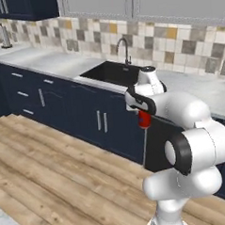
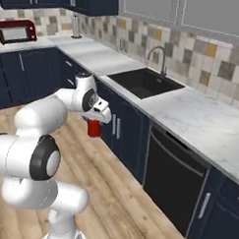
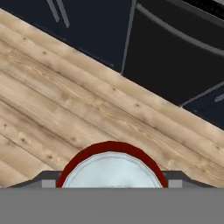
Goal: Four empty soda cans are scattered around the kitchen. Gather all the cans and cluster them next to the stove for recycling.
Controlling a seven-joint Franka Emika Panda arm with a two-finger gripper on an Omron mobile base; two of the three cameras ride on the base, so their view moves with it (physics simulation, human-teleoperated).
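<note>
A red soda can (image 1: 144,120) with a silvery top hangs in the air above the wood floor, in front of the navy cabinets. My gripper (image 1: 143,115) points down and is shut on it, with a finger on each side. From the right base view the same soda can (image 2: 94,128) hangs under the hand (image 2: 98,112). The hand view looks straight down on the soda can's silvery top (image 3: 112,170), ringed in red, over the floor planks. The stove is out of view.
A dark sink (image 1: 113,72) with a curved faucet (image 1: 124,48) is set in the white marble counter (image 2: 190,117). A black dishwasher front (image 2: 175,178) stands below the counter to the right. A red appliance (image 2: 16,32) sits on the far left counter. Wood floor (image 1: 52,174) lies open to the left.
</note>
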